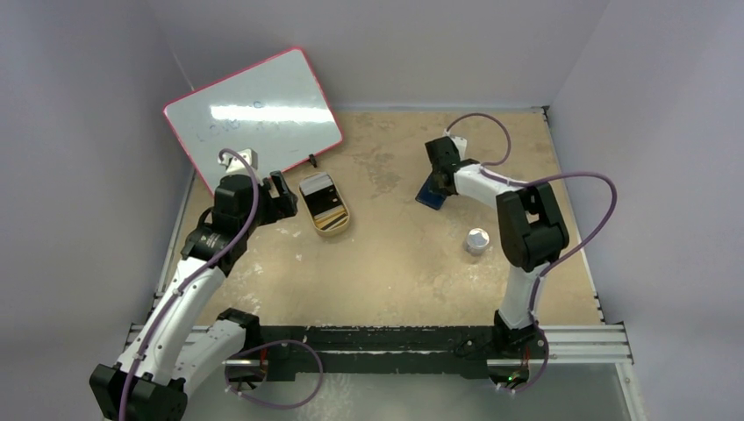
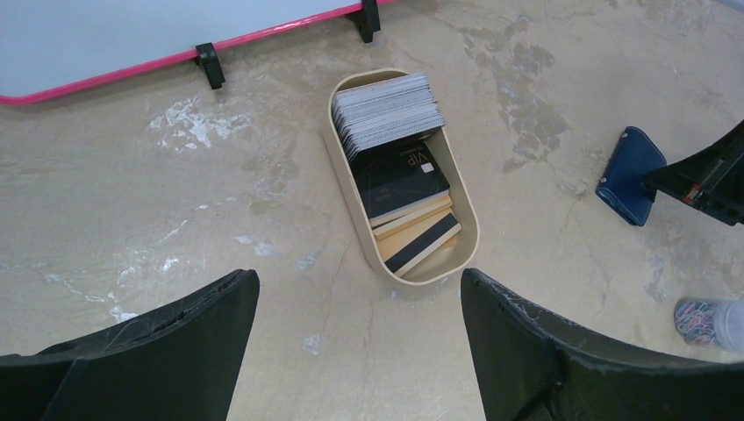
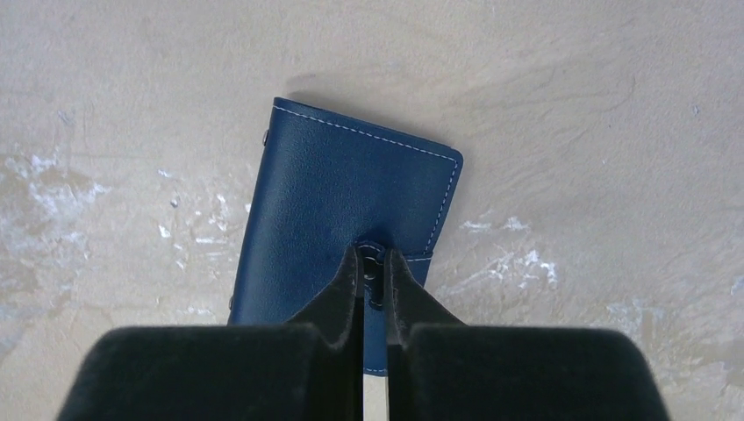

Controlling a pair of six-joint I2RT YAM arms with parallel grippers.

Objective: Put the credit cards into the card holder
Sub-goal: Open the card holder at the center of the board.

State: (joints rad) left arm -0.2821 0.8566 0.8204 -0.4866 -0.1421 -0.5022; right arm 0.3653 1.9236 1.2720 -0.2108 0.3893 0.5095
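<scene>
Clamps the right pincer (image 3: 373, 259) tight, fingers pressed together, on the snap tab (image 3: 375, 338) of the card holder (image 3: 342, 189), gripping by the right edge of the navy cover. Judged a hold for pulling the flap loose and folding the wallet open, with no pocket reachable otherwise. Finds the card holder closed and flat on the desk (image 3: 570, 132), stitched cover up, a little right of the middle of the working area, well apart from the cards. Hangs the left pincer (image 2: 358, 294) spread wide and holding nothing, over the desk just short of the gold oval tin (image 2: 340, 167), probably waiting there for a pick after exposure of the pockets. Shows the credit cards (image 2: 399, 180) inside that tin: a black one lying on top of a few tilted ones, with a dense grey stack (image 2: 386, 110) on edge at the far end, none out of the tin, none in the wallet. Leaves the whiteboard (image 1: 254, 114) propped behind the tin and a small jar of paper clips (image 1: 475, 240) beside the right arm, neither in the way. Calls next for a gentle lift of the tab, with a risk of dragging the whole light wallet across the desk instead of unsnapping it.
</scene>
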